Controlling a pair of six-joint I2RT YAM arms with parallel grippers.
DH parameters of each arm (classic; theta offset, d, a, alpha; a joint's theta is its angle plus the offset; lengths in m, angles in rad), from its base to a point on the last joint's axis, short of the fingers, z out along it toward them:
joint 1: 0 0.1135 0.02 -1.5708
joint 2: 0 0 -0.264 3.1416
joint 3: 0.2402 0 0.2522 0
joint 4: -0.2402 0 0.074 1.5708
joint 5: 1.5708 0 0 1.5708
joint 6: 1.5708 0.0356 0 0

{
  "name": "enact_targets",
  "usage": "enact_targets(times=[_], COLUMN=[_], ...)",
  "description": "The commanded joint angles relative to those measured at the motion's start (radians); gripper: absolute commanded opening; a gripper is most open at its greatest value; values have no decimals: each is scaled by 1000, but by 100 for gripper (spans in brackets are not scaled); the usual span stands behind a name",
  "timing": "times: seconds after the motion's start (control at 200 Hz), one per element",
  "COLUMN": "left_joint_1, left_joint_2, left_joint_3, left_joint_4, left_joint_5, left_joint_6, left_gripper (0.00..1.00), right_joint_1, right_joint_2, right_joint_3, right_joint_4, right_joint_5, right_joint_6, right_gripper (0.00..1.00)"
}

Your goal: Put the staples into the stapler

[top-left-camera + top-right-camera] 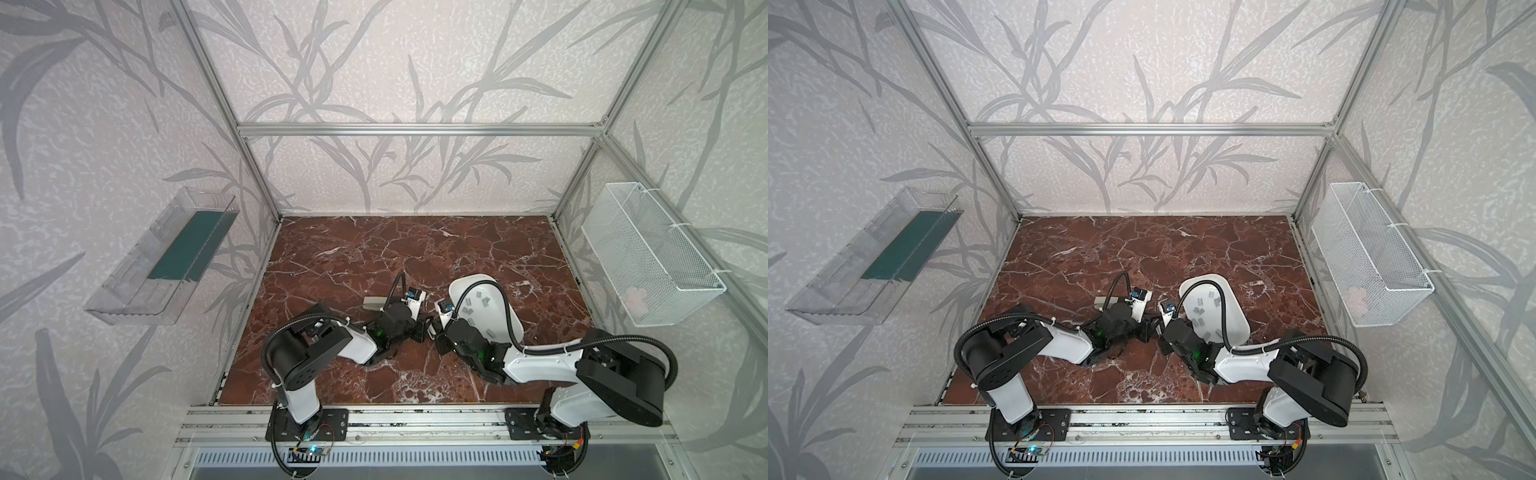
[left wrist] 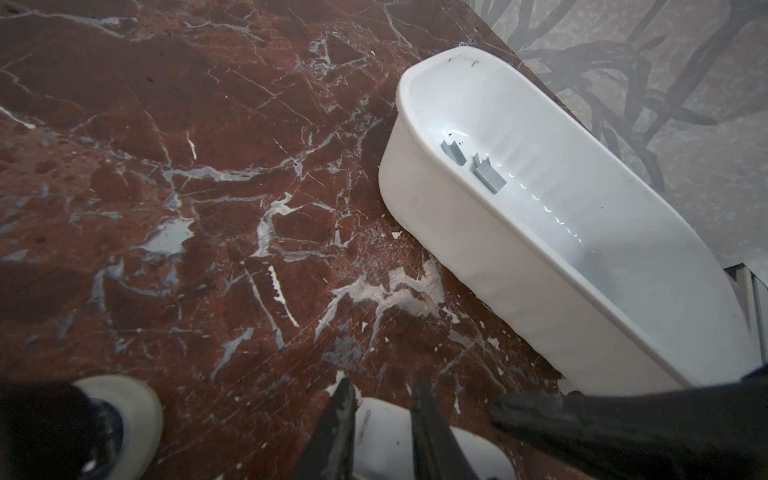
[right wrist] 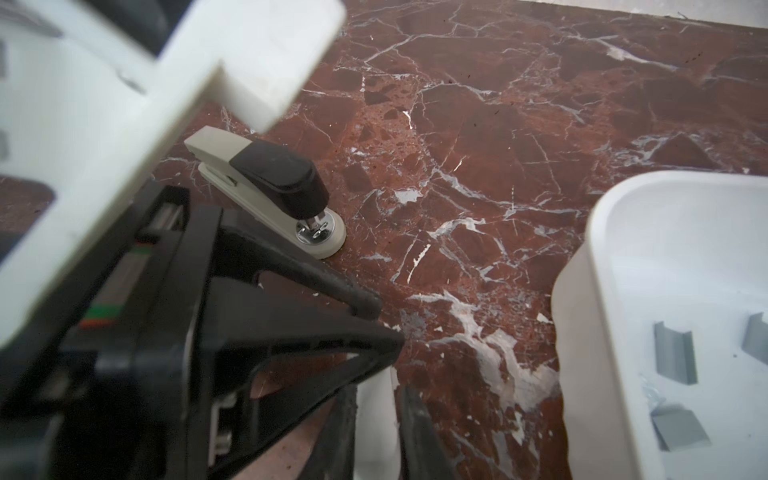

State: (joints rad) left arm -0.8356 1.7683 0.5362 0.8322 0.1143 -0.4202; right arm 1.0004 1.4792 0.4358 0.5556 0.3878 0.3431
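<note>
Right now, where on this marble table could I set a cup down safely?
The whole far half of the table is bare, from the back wall to the stapler and white tray of staples. A smaller bare patch lies by the front rail between the arms. It is crowded mid-table, where the left gripper and right gripper nearly meet.

The desk (image 3: 519, 124) looks like polished red-brown marble, veined white and scuffed. The tub (image 2: 478, 249) is smooth, glossy white plastic; the staples (image 2: 490, 176) dull grey metal. The stapler (image 3: 266, 183) is beige and black plastic, softly sheened (its anvil plate bright chrome).
</note>
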Motion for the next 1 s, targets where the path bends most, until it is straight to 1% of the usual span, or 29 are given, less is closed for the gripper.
enact_targets(times=[0.0,0.2,0.485,0.56,0.58,0.665,0.995], left_joint_1=[-2,-2,-1,0,-2,0,0], left_joint_2=[19,12,20,20,22,27,32], left_joint_3=[1,1,1,3,2,2,-19], left_joint_4=[-30,-39,-34,-33,-33,-30,-12], left_joint_5=[4,3,7,12,15,23,27], left_joint_6=[11,14,13,12,12,11,3], left_gripper=[26,25,25,25,25,25,24], right_joint_1=[-3,5,17,17,45,55,58], right_joint_2=[50,105,150,185,194,240,457], right_joint_3=[20,9,-19,-17,-17,-26,-72], right_joint_4=[11,45,47,49,50,69,177], right_joint_5=[0,-53,-14,-9,-9,0,42], right_joint_6=[6,16,35,36,37,38,69], right_gripper=[21,18,18,17,17,17,15])
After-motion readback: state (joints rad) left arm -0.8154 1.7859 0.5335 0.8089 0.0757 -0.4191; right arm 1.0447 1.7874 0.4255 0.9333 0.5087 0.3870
